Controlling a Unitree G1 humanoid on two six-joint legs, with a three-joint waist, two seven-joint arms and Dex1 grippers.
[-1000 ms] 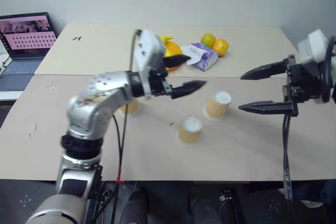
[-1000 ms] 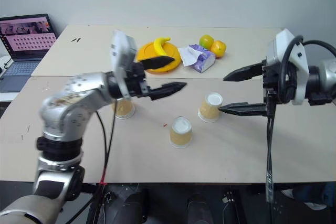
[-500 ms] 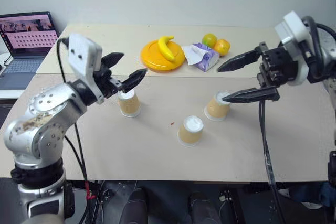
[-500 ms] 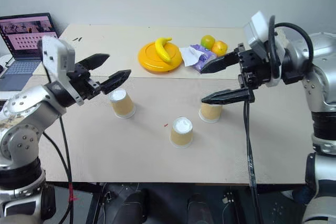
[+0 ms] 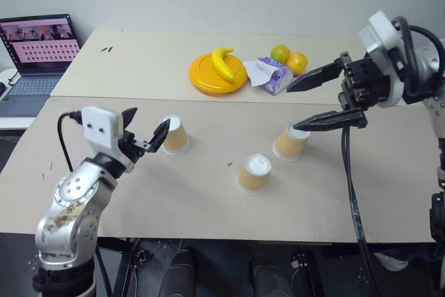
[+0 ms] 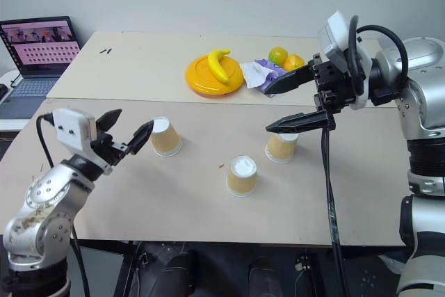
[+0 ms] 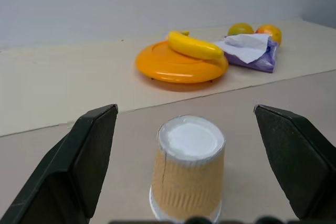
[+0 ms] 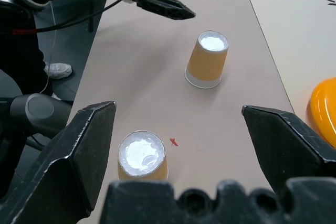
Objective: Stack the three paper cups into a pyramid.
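Three paper cups stand upside down on the near table, white ends up: a left cup (image 5: 174,135), a middle cup (image 5: 253,174) nearer the front edge, and a right cup (image 5: 288,142). My left gripper (image 5: 144,126) is open and low, just left of the left cup and pointing at it. In the left wrist view that cup (image 7: 188,169) sits ahead between the two fingers, untouched. My right gripper (image 5: 292,108) is open above the right cup, pointing left, with its lower finger over the cup's top. The right wrist view shows the left cup (image 8: 207,60) and the middle cup (image 8: 142,157).
On the far table lie an orange plate (image 5: 208,81) with a banana (image 5: 223,62), a purple tissue pack (image 5: 271,76) and two oranges (image 5: 288,59). A laptop (image 5: 35,50) stands far left. A seam divides the two tables.
My left arm has swung down and to the left, from above the table's middle to beside the left cup. The right gripper has edged left over the right cup. The cups have not moved.
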